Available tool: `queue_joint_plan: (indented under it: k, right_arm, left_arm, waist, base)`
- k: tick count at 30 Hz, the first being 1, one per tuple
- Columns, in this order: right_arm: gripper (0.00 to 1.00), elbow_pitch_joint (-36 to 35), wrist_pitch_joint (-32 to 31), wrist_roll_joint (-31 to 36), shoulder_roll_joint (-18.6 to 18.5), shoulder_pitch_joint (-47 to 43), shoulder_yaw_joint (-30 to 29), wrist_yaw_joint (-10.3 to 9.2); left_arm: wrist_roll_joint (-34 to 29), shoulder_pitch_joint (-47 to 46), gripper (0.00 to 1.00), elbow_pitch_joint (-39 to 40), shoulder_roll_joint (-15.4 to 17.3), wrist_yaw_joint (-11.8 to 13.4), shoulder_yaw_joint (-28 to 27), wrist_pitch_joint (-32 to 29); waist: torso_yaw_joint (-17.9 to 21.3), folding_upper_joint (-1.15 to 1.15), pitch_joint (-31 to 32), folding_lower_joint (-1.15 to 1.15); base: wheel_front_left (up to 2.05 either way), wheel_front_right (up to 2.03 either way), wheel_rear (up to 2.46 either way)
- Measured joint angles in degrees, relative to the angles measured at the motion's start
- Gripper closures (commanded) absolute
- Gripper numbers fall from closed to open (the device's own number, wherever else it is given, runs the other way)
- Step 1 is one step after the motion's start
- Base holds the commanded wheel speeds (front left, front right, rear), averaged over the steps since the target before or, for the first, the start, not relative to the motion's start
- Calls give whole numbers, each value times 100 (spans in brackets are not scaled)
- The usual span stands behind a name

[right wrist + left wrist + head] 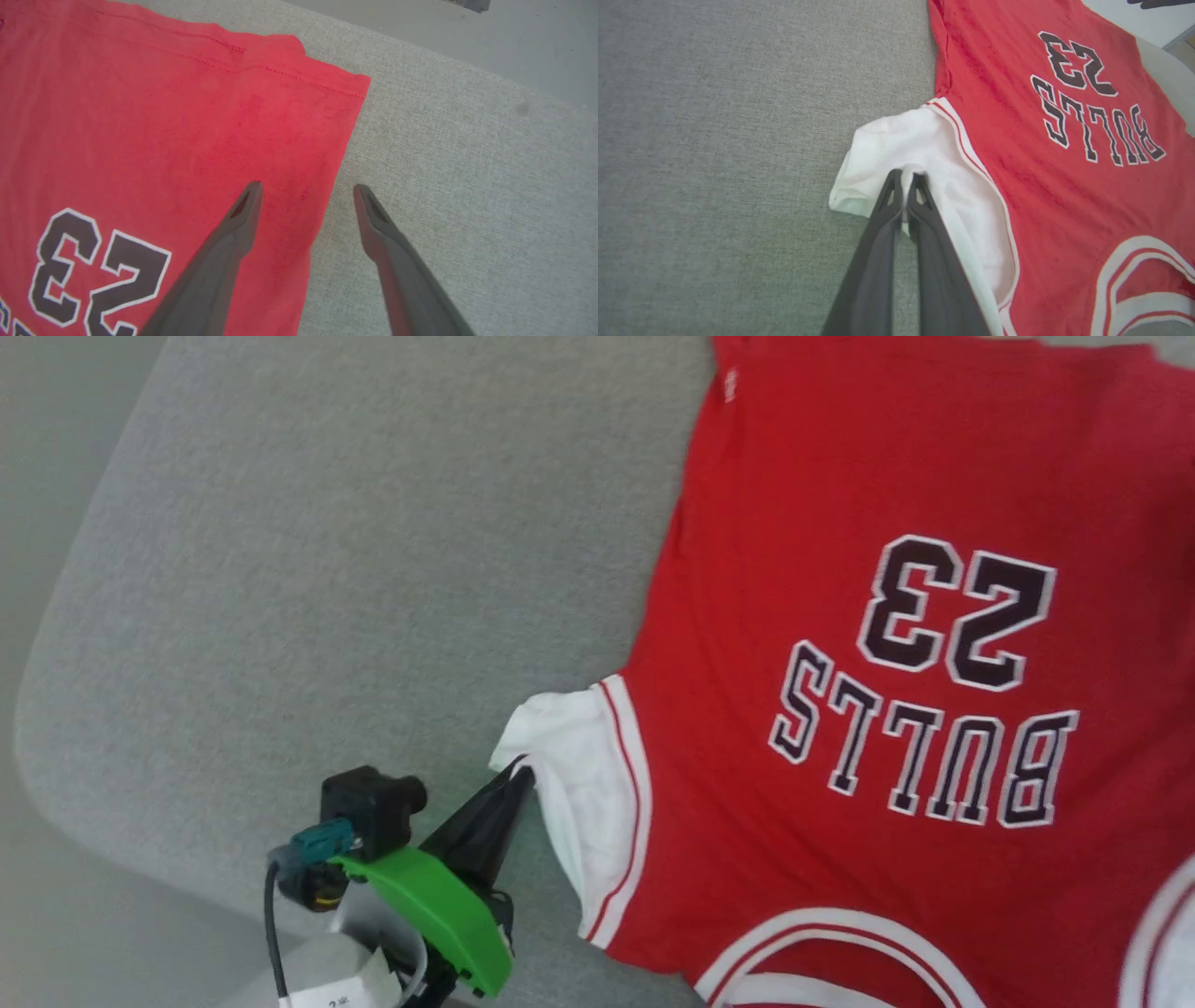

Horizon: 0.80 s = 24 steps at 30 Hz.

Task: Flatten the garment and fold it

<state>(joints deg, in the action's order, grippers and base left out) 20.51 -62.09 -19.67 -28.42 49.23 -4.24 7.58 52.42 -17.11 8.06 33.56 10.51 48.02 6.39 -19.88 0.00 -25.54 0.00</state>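
Observation:
The garment (840,476) is a red T-shirt lying spread on the grey padded surface, print side up, with "BULLS 23" upside down in the head view. Its white short sleeve (579,756) sticks out to the left. My left gripper (523,773) is shut on that sleeve's edge. In the left wrist view the two dark fingers (903,179) pinch a fold of the white sleeve (901,140). My right gripper (306,186) stands open just above the garment's (140,116) side edge near the hem corner, one finger over red cloth and one over the grey surface.
The grey padded surface (327,569) stretches wide to the left of the shirt and ends in a rounded corner at the lower left, with pale floor (37,915) beyond. A small white tag (730,383) sits near the hem.

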Motion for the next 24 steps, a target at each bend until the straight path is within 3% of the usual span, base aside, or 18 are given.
queue_joint_plan:
  k: [8,16,18,24]
  right_arm:
    - [0,767,15,902,-122,660,-337,0]
    - [0,922,42,1189,-243,840,-392,0]
    - [100,920,42,1188,-243,842,-398,0]
    - [100,983,137,1163,-159,798,-381,0]
  left_arm:
    - [-68,-230,100,-256,-366,-182,100,198]
    - [-111,-297,100,-468,-483,-242,142,287]
    - [-110,-297,100,-501,-488,-255,142,326]
    - [-110,-308,100,-580,-485,-267,141,326]
  waist:
    - [-557,0,-470,0]
    - [-822,0,-748,0]
    - [-825,0,-767,0]
    - [-748,0,-694,0]
  base:
    - [0,0,0]
    - [0,0,0]
    - [0,0,0]
    - [0,0,0]
